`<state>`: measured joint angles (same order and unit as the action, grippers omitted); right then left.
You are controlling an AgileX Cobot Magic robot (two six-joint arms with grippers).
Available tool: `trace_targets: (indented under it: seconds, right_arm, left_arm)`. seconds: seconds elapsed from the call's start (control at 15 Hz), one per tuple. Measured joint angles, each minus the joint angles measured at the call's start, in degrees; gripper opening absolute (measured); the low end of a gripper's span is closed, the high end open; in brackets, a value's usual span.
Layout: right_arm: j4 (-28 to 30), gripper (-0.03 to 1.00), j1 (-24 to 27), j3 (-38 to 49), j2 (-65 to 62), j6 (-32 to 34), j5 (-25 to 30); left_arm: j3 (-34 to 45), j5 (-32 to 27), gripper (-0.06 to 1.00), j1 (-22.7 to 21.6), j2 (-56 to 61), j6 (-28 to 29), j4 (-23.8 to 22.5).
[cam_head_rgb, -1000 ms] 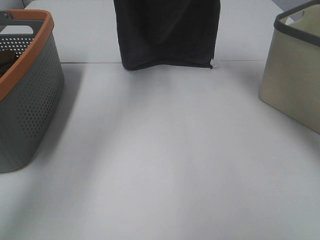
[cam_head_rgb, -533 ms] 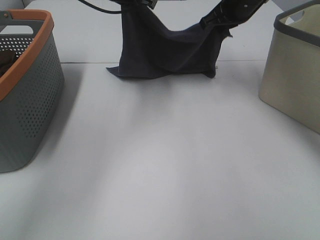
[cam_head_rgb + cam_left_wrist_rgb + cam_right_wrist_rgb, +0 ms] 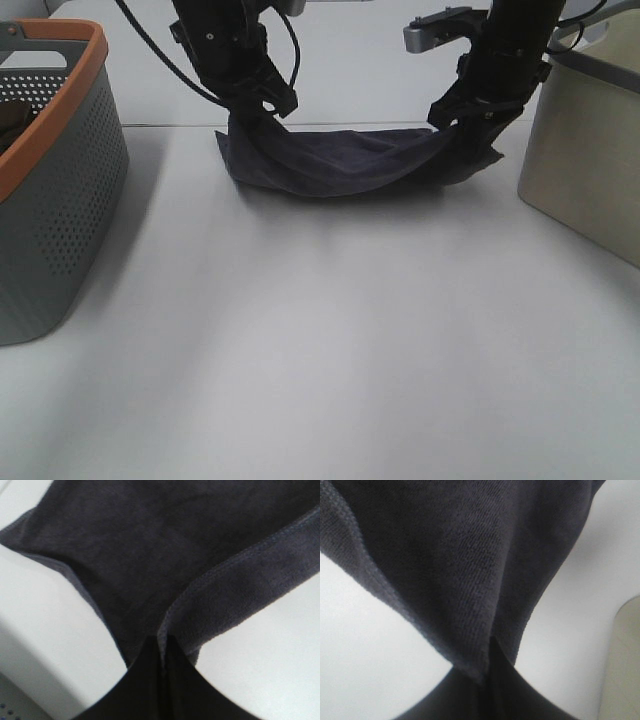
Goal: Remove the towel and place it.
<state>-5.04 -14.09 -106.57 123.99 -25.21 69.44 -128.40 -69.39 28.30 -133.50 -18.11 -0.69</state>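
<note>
The pale counter (image 3: 320, 350) fills the near part of the exterior high view. At about 9 o'clock stands a grey perforated basket (image 3: 70, 190) with an orange rim; something dark lies inside it, too hidden to name. At about 2 o'clock stands a beige basket (image 3: 585, 170) with a dark grey rim.

Farther back, at 12 o'clock, the towel (image 3: 345, 160) hangs like a shallow hammock between the two arms, well apart from the grey basket. Its sagging middle seems to rest on the counter, with a shadow just under its near edge, and both ends are lifted.

The left tool (image 3: 252, 115) holds the end toward 11 o'clock. In the left wrist view its dark fingertips (image 3: 150, 680) are pressed together on the towel (image 3: 150, 555), pinching it where a stitched hem folds in. The cloth spreads away from the pinch over the white counter (image 3: 260, 650).

The right tool (image 3: 457, 125) holds the end toward 1 o'clock, near the beige basket. In the right wrist view this tool (image 3: 489, 672) is likewise clamped on a bunched fold of the towel (image 3: 460, 555), a hemmed edge running along one side. A strip of the beige basket (image 3: 622, 660) shows beside it, apart from the cloth.
</note>
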Motion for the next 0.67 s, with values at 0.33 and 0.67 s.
trace_targets:
  seconds: [0.33,0.67]
  right_arm:
    - [3.7,0.0,0.0,6.4,0.0,-1.6,0.1]
    - [3.4,0.0,0.0,15.2,0.0,-0.6,0.1]
  left_arm:
    - [9.2,0.0,0.0,0.0,0.6,-2.4,3.4]
    - [19.0,-0.1,0.0,0.0,3.5,-2.8,4.3]
